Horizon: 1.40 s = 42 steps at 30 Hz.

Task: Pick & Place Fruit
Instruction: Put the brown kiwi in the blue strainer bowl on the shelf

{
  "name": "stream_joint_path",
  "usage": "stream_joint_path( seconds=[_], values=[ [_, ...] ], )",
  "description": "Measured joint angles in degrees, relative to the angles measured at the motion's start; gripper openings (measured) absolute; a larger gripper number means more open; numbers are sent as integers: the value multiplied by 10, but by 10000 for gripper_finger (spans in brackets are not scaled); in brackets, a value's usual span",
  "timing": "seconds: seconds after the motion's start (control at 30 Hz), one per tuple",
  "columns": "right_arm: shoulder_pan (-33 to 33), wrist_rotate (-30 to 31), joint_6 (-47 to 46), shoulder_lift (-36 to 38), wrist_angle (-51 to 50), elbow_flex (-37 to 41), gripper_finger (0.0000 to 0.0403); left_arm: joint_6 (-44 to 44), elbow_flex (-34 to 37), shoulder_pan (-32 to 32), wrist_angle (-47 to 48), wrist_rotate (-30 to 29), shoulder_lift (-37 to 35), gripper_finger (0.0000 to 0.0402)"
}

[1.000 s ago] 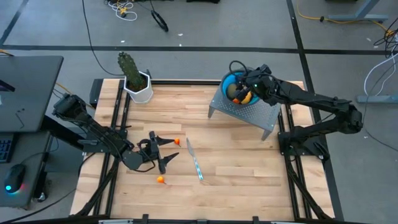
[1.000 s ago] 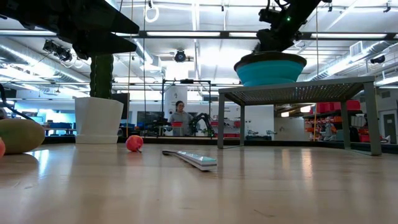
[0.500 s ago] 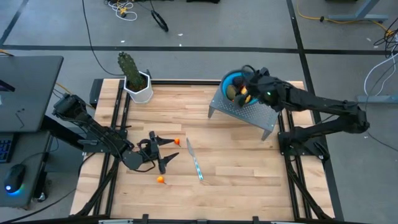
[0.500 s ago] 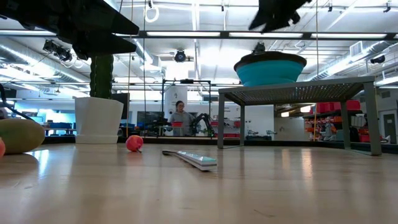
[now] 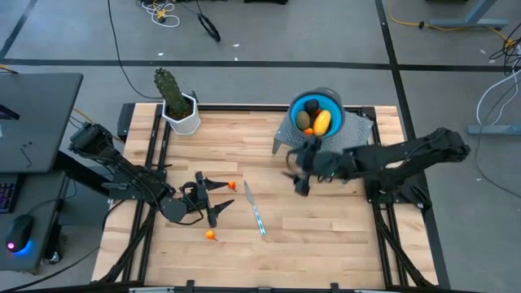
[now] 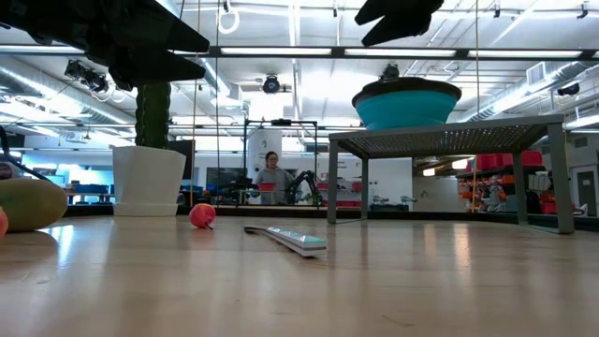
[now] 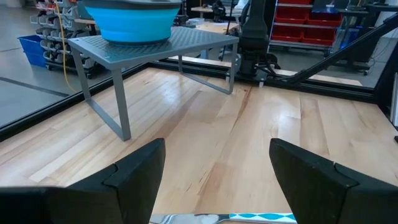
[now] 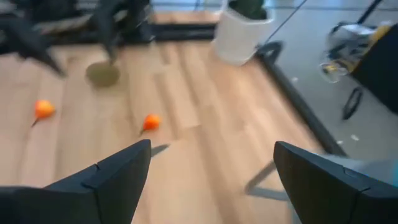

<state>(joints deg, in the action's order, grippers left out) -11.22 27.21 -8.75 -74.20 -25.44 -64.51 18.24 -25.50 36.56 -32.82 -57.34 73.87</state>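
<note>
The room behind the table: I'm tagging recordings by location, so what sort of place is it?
Probably a robotics lab or workshop: open ceiling with strip lights, red storage bins on shelving, and cables trailing over the grey floor.

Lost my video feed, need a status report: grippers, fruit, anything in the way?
Right gripper open, empty, above table centre. Left gripper open, above table by slim silvery-blue knife. Two tiny orange fruits and a greenish-brown one on the wood; others in blue bowl. Knife lies between the arms.
</note>
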Motion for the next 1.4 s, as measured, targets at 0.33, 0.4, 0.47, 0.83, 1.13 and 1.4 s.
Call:
stream_joint_path(
  seconds=[0.33,0.4,0.47,0.83,1.13,1.4],
  values=[
    [-69,-3,-51,-110,20,0,350,17,0,1,0,17,0,295],
    [-76,-2,-54,-128,31,0,351,25,0,1,3,17,0,295],
    [-77,-6,-43,-143,61,0,350,25,0,1,12,17,0,295],
    [-75,15,21,-159,162,0,350,27,0,1,25,15,0,295],
    [-75,6,-15,-160,192,0,350,22,0,-6,24,10,0,295],
    [-85,-35,-45,-191,187,0,350,50,0,-31,16,13,0,295]
  ],
)
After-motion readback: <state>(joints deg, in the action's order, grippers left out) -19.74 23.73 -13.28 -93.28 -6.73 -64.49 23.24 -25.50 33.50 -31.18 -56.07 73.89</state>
